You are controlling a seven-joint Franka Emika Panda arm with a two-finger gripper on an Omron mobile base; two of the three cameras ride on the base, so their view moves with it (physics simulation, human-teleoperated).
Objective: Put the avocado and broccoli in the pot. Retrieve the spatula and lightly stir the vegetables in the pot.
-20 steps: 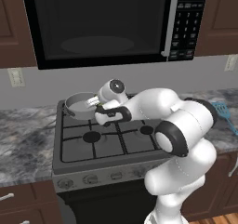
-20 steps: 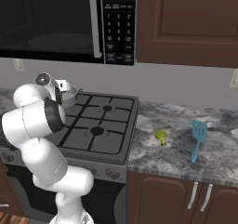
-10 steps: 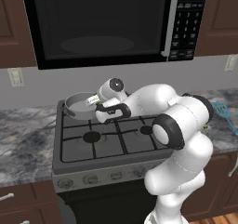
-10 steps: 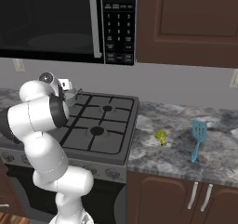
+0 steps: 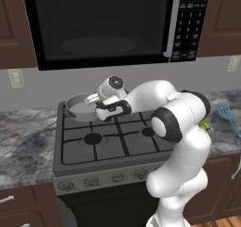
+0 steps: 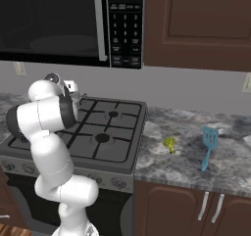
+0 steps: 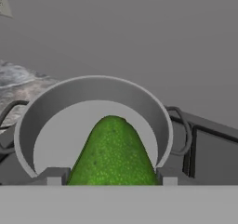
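Since a second before, my arm had reached further left over the stove, carrying my jaws (image 5: 97, 99) closer to the pot (image 5: 80, 109), while the things on the table had stayed where they lay; the base had not driven, for the stove and microwave sat in the same places in both base views.

Seen along my hand, the avocado (image 7: 113, 153) stood between my two finger tips (image 7: 52, 176), which pressed against its sides, so my jaws were closed on the avocado at a fairly wide spread; its narrow end pointed toward the pale inside of the pot, whose grey wall curved around behind it; I could not tell whether the fruit touched the pot floor or hung just above it.

From the left base view, the pot sat on the rear left burner of the stove (image 5: 108, 141), under the black microwave (image 5: 99, 26), with my hand just at its right rim; from the right base view, the broccoli (image 6: 169, 143) lay on the grey marbled table (image 6: 186, 156) just right of the stove, and the spatula (image 6: 209, 145) lay further right, well apart from the floret, its slotted head toward the wall and its thin handle toward the table's front edge.
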